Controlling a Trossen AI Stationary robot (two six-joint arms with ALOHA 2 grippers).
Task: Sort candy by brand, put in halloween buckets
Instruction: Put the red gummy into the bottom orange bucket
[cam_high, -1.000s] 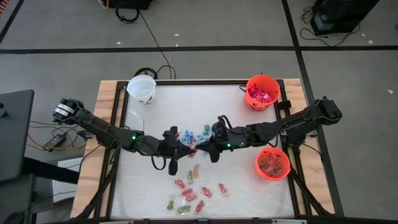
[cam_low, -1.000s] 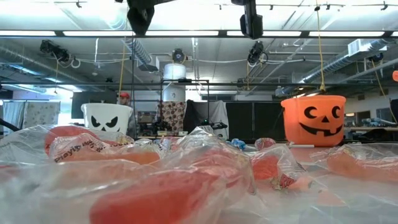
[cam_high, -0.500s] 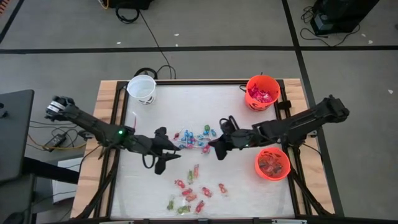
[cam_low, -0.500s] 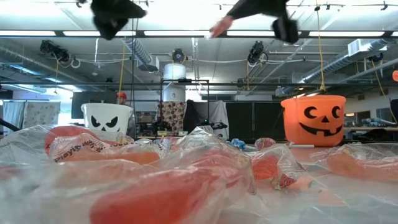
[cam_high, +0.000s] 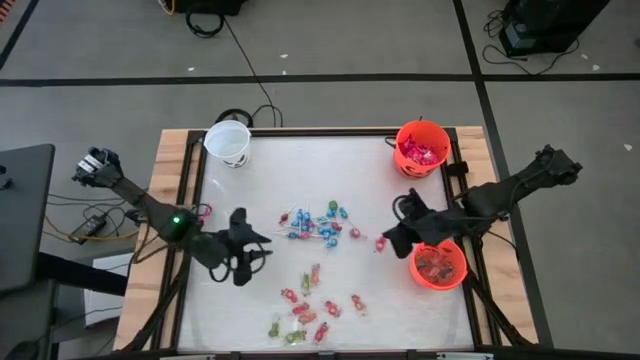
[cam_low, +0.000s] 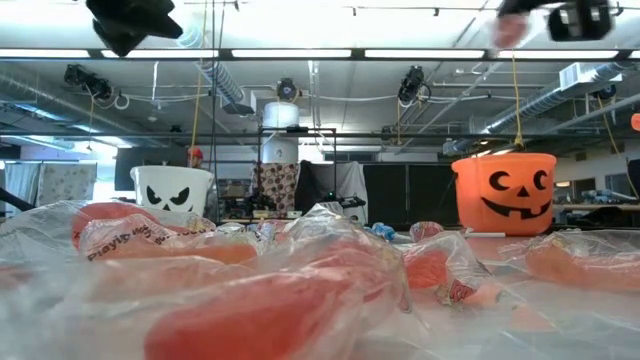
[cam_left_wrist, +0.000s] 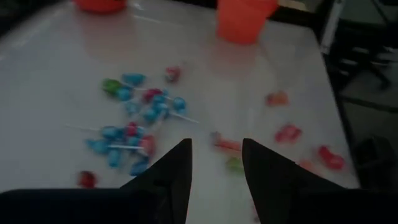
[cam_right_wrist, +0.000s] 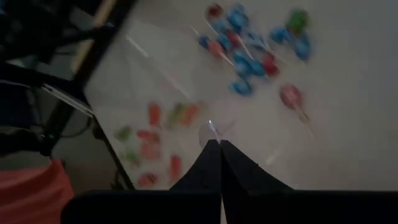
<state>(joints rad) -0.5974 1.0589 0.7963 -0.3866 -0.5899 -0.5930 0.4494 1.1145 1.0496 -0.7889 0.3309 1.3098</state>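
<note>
hovering left gripper (cam_high: 262, 246) parted and empty, right gripper (cam_high: 381, 243) pinching candy (cam_high: 380, 244) beside orange bucket (cam_high: 439, 264)

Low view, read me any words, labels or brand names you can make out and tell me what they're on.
No text reads clearly.
Pale lettering on a red candy wrapper: too blurred to read.
White bucket and orange bucket: jack-o'-lantern faces only, no words.

A white pail (cam_high: 228, 143) sits far left, two bright orange pails (cam_high: 421, 148) sit right, and blue, red and green sweets (cam_high: 315, 223) lie mid-table.
</note>
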